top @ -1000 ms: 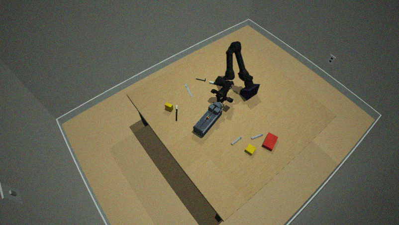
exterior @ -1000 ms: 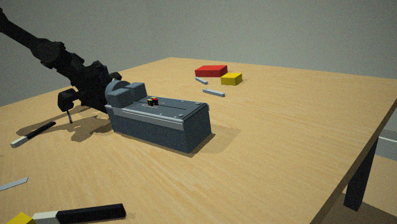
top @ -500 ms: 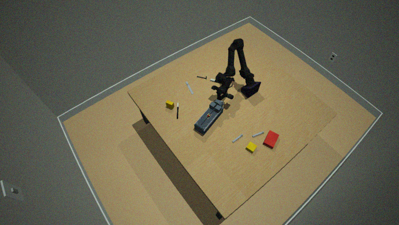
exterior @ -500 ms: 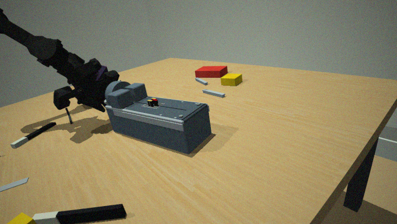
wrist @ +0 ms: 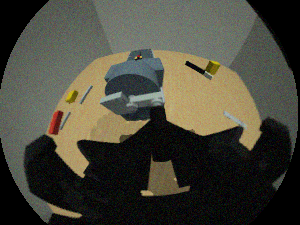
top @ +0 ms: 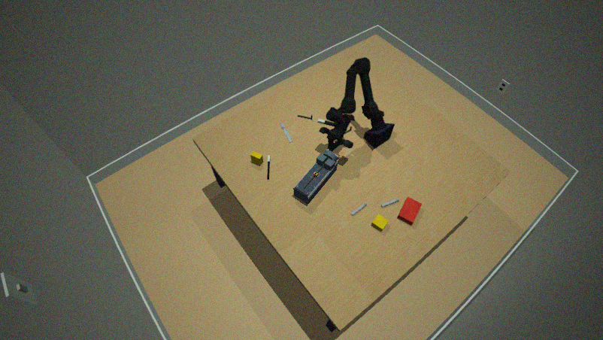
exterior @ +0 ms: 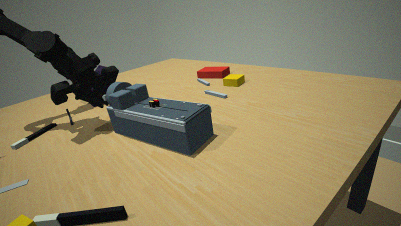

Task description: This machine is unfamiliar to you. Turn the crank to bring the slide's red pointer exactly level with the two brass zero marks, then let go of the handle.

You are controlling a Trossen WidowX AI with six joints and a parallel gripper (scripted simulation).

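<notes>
The slate-blue machine (top: 307, 188) (exterior: 157, 135) (wrist: 159, 74) stands on the table, its wheel end towards the arm. The slide's red pointer (exterior: 156, 101) is at the two brass marks, one brass mark (exterior: 151, 101) beside it; I cannot tell whether they are exactly level. In the wrist view the light grey crank arm (wrist: 142, 101) lies roughly level across the dark wheel (wrist: 131, 85). My gripper (top: 331, 148) (exterior: 101, 105) (wrist: 157, 122) is shut on the crank handle at the crank arm's right end; the fingers mostly hide the handle.
A red block (top: 409, 210) (exterior: 213, 72), a yellow block (top: 379, 222) (exterior: 233, 80) and two grey bars lie on one side of the machine. Another yellow block (top: 256, 157), a black-and-white stick (top: 268, 168) and a flat grey strip (top: 286, 132) lie on the other.
</notes>
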